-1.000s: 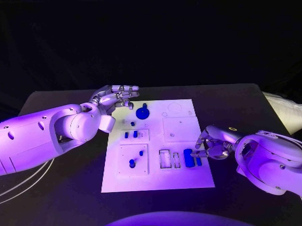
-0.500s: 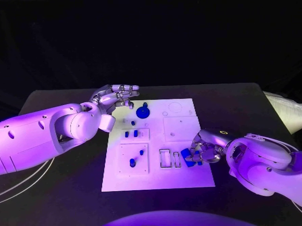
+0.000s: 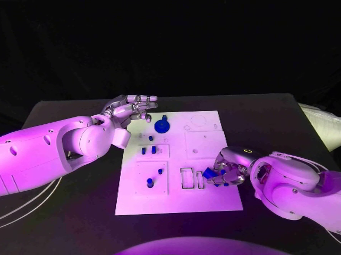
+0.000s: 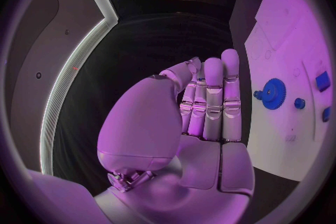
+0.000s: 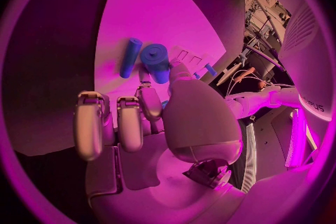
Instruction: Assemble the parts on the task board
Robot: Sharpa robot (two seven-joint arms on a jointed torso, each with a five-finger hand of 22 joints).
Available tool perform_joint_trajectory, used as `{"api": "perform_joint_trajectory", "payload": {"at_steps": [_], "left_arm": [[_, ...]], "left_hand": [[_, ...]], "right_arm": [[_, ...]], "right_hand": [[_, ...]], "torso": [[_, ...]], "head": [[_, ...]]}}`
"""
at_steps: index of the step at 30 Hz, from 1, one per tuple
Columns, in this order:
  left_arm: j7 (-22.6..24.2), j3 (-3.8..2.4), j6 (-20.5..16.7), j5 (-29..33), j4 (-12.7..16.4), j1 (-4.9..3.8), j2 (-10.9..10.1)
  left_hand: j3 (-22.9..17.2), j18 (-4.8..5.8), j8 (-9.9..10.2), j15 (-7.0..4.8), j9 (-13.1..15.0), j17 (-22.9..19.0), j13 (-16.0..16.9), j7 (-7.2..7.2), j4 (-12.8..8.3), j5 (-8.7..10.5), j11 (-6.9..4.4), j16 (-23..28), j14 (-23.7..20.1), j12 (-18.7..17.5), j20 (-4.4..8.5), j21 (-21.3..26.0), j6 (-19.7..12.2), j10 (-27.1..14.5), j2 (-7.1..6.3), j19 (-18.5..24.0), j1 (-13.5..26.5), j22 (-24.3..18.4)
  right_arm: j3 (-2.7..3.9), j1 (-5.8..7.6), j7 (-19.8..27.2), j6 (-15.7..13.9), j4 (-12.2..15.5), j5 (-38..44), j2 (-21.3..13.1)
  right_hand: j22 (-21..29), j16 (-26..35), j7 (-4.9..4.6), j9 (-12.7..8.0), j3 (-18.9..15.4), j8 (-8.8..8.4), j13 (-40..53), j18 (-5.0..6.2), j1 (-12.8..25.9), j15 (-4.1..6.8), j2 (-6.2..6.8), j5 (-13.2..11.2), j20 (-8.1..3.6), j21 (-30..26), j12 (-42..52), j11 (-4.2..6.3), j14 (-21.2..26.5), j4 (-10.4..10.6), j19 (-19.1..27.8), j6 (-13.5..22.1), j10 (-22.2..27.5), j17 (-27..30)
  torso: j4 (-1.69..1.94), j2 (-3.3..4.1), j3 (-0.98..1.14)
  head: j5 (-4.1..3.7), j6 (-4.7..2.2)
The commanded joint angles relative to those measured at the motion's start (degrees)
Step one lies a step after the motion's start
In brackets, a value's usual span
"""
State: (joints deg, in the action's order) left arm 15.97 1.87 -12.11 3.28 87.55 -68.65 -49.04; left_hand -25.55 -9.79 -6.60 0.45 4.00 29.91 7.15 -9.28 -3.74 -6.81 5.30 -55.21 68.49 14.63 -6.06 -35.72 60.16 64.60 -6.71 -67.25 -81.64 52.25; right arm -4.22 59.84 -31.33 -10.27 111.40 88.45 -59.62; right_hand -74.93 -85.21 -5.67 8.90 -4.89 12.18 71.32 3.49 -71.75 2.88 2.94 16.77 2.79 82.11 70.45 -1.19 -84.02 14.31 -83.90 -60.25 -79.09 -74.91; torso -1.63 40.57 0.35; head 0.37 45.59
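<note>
The white task board (image 3: 205,142) lies mid-table. My right hand (image 3: 230,170) is low over its near right part and pinches a thick blue block (image 3: 210,173) between thumb and a finger; the block is tilted up off the board. In the right wrist view the same block (image 5: 155,61) sits at the fingertips with a thinner blue bar (image 5: 130,57) lying beside it. My left hand (image 3: 132,110) hovers at the board's far left corner, fingers straight and side by side, holding nothing. A blue gear (image 3: 162,126) stands just beside it, also visible as the gear (image 4: 273,93).
Small blue pegs (image 3: 147,151) stand in the board's left middle plate, and two more (image 3: 149,182) in the near left plate. Empty rectangular slots (image 3: 186,178) lie left of the held block. A white cloth (image 3: 331,127) sits at the table's right edge.
My right hand has shifted a little left, still closed on the thick blue block, which now tilts up instead of lying flat. The left hand has stayed put.
</note>
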Motion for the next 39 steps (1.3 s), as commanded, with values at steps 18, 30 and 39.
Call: {"api": "perform_joint_trajectory", "payload": {"at_steps": [18,30,39], "left_arm": [[-0.1,-0.03,1.5,-0.5,0.1,0.02,0.1],[-0.2,-0.03,1.7,-0.5,0.2,0.02,0.2],[-0.2,-0.03,1.9,-0.5,0.4,0.02,0.2]], "left_hand": [[0.1,-0.64,-0.3,-0.07,-0.1,-0.1,0.1,-0.26,-0.3,-0.35,0.01,-0.2,-0.4,0.4,0.08,0.2,-0.1,-0.5,0.71,0.3,0.0,0.1],[0.2,-0.62,-0.3,-0.02,-0.1,-0.1,0.1,-0.29,-0.3,-0.33,0.07,-0.3,-0.4,0.5,0.04,0.3,-0.1,-0.8,0.73,0.4,0.2,0.1],[0.2,-0.62,-0.3,0.01,-0.1,-0.1,0.1,-0.31,-0.3,-0.33,0.09,-0.3,-0.5,0.5,0.02,0.3,-0.2,-0.9,0.72,0.4,0.4,0.1]], "right_arm": [[0.15,0.43,1.4,-11.6,3.4,-6.8,-1.7],[0.22,0.62,1.4,-7.9,3.0,-11.7,1.8],[0.22,0.38,-0.1,-3.6,2.0,-12.1,4.3]], "right_hand": [[-0.3,-0.4,0.79,1.6,-1.0,1.49,2.5,-0.38,-2.2,0.89,-3.09,5.7,-0.57,0.2,1.9,0.90,-4.3,0.9,-0.7,-1.3,-1.5,-5.9],[-0.3,-0.4,0.92,2.4,-2.1,1.70,2.8,-0.39,-0.3,0.94,-4.63,6.1,-0.62,0.2,1.7,0.97,-4.3,2.3,-0.8,-1.5,-1.6,-5.8],[-0.3,-0.3,1.27,3.1,-3.7,2.04,2.7,-0.38,2.1,1.18,-5.62,4.4,-0.82,0.1,1.1,1.26,-4.3,2.3,-0.7,-2.0,-1.6,-5.6]], "torso": [[0.00,-0.08,-0.07],[-0.03,0.02,-0.07],[0.01,-0.02,-0.08]], "head": [[-0.04,-0.27],[0.36,-0.21],[0.60,0.04]]}}
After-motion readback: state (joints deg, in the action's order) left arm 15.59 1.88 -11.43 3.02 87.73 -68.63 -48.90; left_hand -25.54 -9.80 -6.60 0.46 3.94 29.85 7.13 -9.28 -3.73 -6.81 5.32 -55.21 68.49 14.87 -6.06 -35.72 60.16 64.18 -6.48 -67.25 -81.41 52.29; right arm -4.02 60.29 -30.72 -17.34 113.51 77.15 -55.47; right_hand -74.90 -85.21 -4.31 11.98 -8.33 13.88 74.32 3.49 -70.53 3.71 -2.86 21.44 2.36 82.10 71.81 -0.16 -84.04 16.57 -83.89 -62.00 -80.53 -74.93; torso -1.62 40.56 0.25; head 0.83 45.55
